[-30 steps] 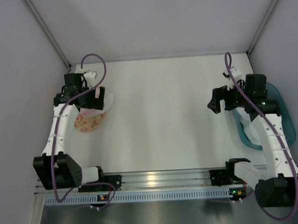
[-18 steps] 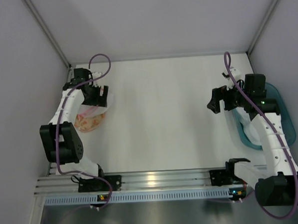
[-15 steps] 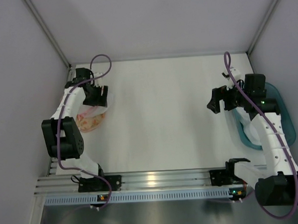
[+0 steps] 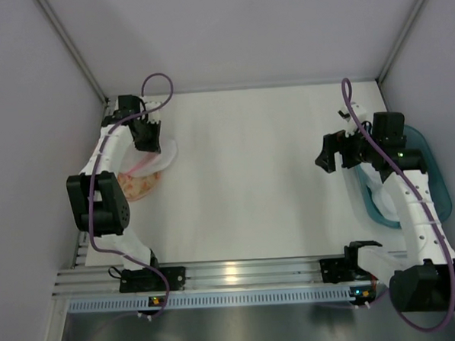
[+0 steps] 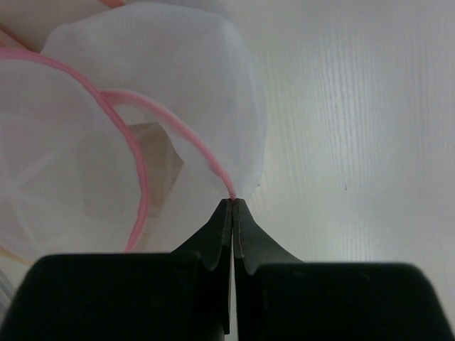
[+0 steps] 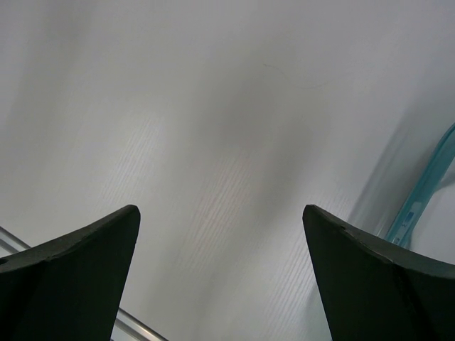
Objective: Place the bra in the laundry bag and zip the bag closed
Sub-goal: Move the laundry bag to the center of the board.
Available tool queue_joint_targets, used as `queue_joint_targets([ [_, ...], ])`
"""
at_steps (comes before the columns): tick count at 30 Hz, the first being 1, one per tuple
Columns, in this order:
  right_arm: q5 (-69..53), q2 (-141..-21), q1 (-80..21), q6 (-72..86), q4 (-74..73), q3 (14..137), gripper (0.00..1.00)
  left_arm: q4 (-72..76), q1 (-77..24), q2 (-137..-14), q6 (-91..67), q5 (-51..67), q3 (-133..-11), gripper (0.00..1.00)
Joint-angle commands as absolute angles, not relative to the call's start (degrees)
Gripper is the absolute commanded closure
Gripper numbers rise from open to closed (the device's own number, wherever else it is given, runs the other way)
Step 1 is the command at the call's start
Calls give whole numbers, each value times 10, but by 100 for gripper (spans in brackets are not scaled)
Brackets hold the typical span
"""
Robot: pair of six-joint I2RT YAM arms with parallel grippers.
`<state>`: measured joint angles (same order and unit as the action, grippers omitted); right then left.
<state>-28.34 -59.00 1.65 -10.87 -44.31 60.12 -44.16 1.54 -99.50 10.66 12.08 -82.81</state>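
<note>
Laundry bag (image 4: pixel 136 185) just beside left end effector (image 5: pixel 233 202), clamped on white pouch (image 5: pixel 213 92) rim, right end effector (image 6: pixel 219 213) apart

Top view: laundry bag (image 4: pixel 139 186) at left lies partly under left arm (image 4: pixel 107 150), teal tub (image 4: pixel 440 184) at right partly under right arm (image 4: pixel 408 201); left wrist view: white pouch (image 5: pixel 71 163) cut by left and top edges; right wrist view: only a strip of tub rim shows at right edge.
</note>
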Motion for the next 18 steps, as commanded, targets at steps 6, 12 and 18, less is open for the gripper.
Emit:
queue_joint_targets([
  [6, -307, -599, 13, -104, -445, 642, 1, -434, -121, -915, 125, 134, -853, 100],
  [12, -316, -611, 13, -99, -443, 645, 1, -385, -253, -923, 84, 168, -812, 100],
  [18, -317, -616, 13, -98, -445, 644, 1, -372, -387, -1012, 95, 150, -821, 100],
])
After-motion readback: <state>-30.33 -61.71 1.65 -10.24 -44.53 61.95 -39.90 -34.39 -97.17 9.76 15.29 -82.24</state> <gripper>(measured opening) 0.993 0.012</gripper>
